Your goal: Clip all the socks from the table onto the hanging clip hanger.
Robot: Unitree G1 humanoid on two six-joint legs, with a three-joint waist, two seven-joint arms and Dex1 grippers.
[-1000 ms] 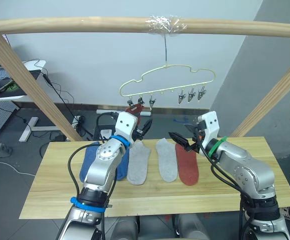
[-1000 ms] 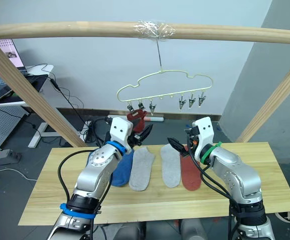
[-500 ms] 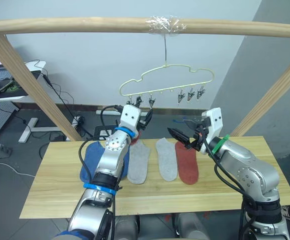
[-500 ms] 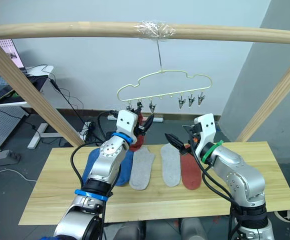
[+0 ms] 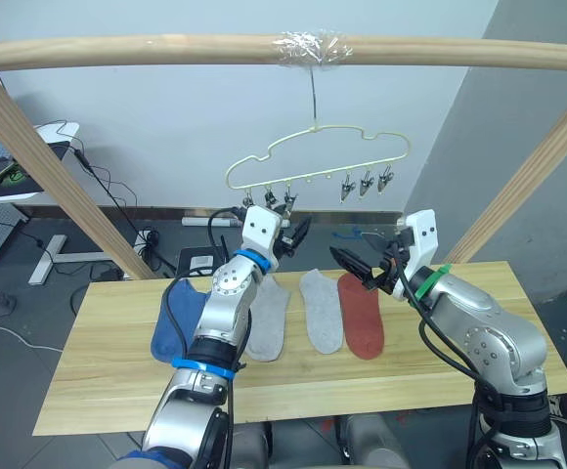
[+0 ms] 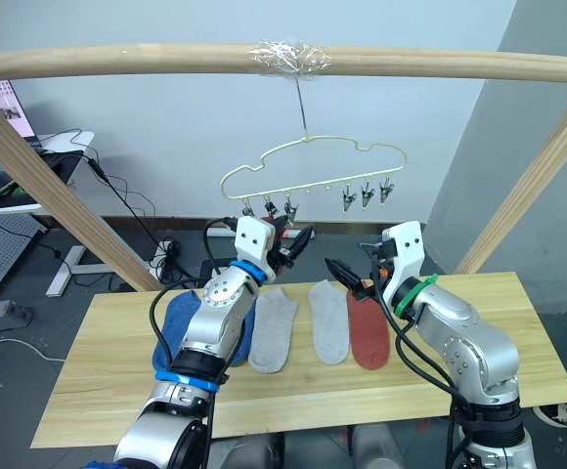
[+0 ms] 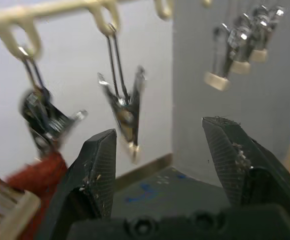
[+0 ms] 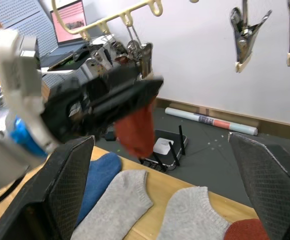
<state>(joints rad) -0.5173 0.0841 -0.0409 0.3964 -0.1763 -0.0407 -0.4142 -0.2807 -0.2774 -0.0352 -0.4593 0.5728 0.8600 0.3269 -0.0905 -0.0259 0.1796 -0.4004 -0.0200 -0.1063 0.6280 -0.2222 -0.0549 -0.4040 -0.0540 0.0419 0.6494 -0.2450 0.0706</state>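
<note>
Wooden planks come first, the table (image 5: 108,391) nearest me, with socks in a row across it: blue socks (image 5: 176,327) at the robot's left (looks like two overlapping, hard to be sure), two light grey socks (image 5: 298,313) in the middle, and one rust-red sock (image 5: 360,315) on the right. They lie flat, soft and limp, toes toward the robot.

Above them the right gripper (image 5: 354,269) hovers over the red sock with its fingers spread wide and nothing between them. The left gripper (image 5: 293,237) is raised higher, only partly open and empty, just below a metal clip (image 7: 124,107).

Farther back hangs the clip hanger (image 5: 313,161), pale yellow-green wire on a hook from the wooden rail (image 5: 147,49). A second red sock (image 8: 135,127) already dangles from a clip at its left end; three clips bunch toward the right.

My judgement: one sock is hung and the rest wait. To do the next well, pinch a sock near its cuff, lift it clear, and steady the swinging hanger while the clip is squeezed.
</note>
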